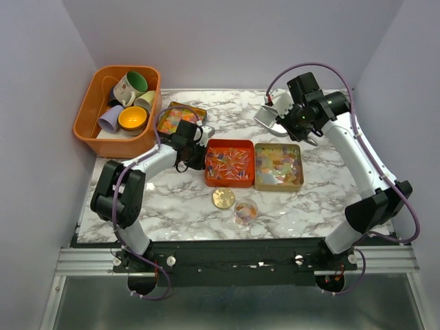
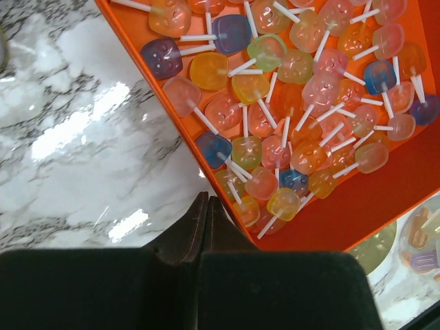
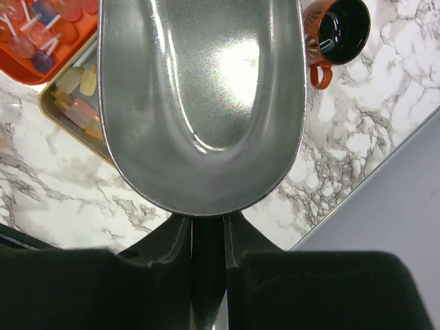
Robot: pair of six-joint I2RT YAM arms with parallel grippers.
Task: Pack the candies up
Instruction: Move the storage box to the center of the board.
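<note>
The right claw [image 3: 206, 230] is clenched on the thin handle of a metal scoop [image 3: 199, 103], and the bowl of the scoop is empty. It hangs above the desk [image 1: 172, 206] and touches nothing. The candies [image 1: 278, 165] lie in a flat gold tray [image 1: 278, 188], below this claw and nearer to the arm bases; in the wrist view one corner of that tray shows just beside the rim of the scoop. An orange mug [image 3: 337, 31] stands on the desk beyond the tip of the scoop, a little to one side.

The left claw [image 2: 206, 220] is closed, with nothing between its fingers. Its tip is just beside the outer wall of the orange tray [image 2: 385, 199], which is full of lollipops [image 2: 275, 89]. A small clear cup [image 1: 245, 212] and a gold disc [image 1: 222, 199] lie on the base side of both claws, well apart from them.

I think several things can go wrong from here. The handle is narrow, so the scoop may turn in the claw when it pushes into the sweets. The gold tray is shallow and nothing holds it, so it may slide, or sweets may jump over its low wall. The scoop looks wide against the clear cup, so if the pouring goes there, it may scatter candies on the desk. A careless swing could also knock the mug.
</note>
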